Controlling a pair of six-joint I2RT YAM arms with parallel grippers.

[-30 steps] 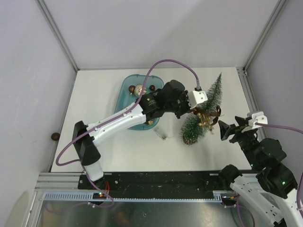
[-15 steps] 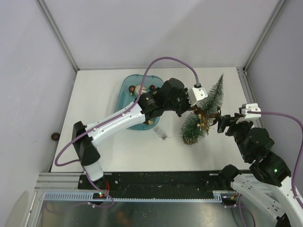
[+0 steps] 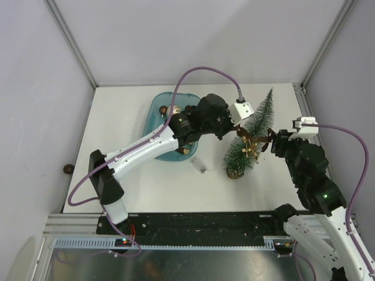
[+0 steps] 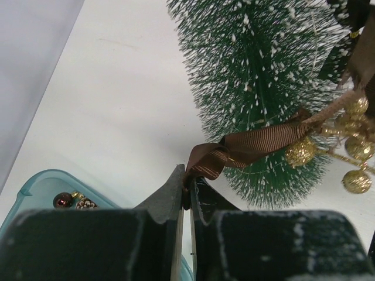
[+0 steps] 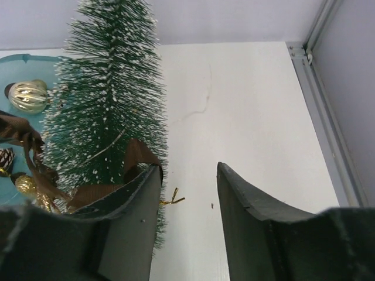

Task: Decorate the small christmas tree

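The small christmas tree (image 3: 263,114) lies on the bench (image 3: 129,175) between the two end effectors. The left end effector (image 3: 236,129) is beside its middle, and the right end effector (image 3: 270,141) is on the opposite side.

In the left wrist view the left end effector (image 4: 187,182) is pressed together, pinching one end of a brown ribbon (image 4: 258,140). The ribbon runs across the tree (image 4: 258,64) to a cluster of gold beads (image 4: 302,152). A corner of the teal tray (image 4: 35,187) shows at lower left.

In the right wrist view the right end effector (image 5: 188,170) is spread and holds nothing. The tree (image 5: 108,88) is just beside its left finger. This view also shows a gold ball (image 5: 26,96) in the tray (image 5: 35,58).

Only the overhead view shows a brown ball (image 3: 68,169) lying off the bench.
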